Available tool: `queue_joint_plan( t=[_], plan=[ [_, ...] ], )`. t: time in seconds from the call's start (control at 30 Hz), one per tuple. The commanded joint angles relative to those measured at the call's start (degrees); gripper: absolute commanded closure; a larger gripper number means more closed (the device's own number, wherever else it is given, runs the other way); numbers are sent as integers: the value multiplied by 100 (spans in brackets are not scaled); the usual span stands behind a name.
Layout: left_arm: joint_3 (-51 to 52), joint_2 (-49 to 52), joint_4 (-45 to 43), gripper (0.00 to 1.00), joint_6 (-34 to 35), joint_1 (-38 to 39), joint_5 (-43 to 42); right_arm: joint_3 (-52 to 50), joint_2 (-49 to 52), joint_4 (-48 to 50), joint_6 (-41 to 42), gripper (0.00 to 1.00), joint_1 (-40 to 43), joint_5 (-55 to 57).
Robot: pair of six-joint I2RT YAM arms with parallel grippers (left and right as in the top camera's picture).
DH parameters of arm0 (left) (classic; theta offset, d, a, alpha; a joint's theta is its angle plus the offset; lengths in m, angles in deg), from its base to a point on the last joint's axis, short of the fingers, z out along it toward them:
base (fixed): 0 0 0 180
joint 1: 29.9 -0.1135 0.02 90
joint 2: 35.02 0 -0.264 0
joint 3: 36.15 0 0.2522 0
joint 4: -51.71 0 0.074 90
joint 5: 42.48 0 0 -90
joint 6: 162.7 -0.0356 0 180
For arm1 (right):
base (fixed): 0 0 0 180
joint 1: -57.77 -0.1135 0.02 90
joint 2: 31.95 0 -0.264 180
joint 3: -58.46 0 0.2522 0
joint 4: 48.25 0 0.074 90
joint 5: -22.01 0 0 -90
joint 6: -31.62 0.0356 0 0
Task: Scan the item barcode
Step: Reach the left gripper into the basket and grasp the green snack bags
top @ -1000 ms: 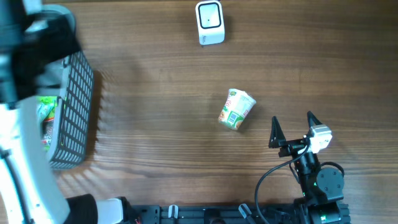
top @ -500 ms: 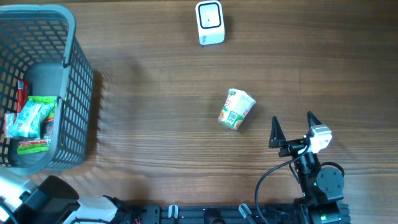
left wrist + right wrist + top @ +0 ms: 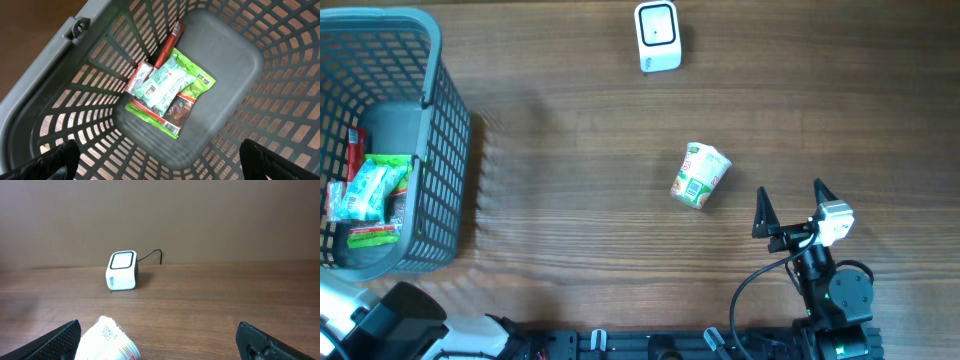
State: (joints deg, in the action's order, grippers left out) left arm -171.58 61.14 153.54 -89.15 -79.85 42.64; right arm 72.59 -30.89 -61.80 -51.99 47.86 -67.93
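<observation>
The cup (image 3: 701, 175) lies on its side mid-frame on the surface (image 3: 570, 220), just up-left of the right jaws, which are spread, empty and aimed toward it, probably for a pickup. The scanner (image 3: 657, 36) sits top centre. The left jaws, also spread and empty, hang over the basket (image 3: 450, 150) at left.

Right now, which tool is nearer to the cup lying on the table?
Right. The right tool stands open just beside the cup, toward the robot; the left tool is far off at the basket, looking into it.
</observation>
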Motion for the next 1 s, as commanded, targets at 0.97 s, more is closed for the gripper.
queue_joint_plan(
  t=[0.97],
  plan=[
    [212, 28, 601, 0, 699, 214, -3508, -7, -26, 26, -24, 0, 28, 92]
  ],
)
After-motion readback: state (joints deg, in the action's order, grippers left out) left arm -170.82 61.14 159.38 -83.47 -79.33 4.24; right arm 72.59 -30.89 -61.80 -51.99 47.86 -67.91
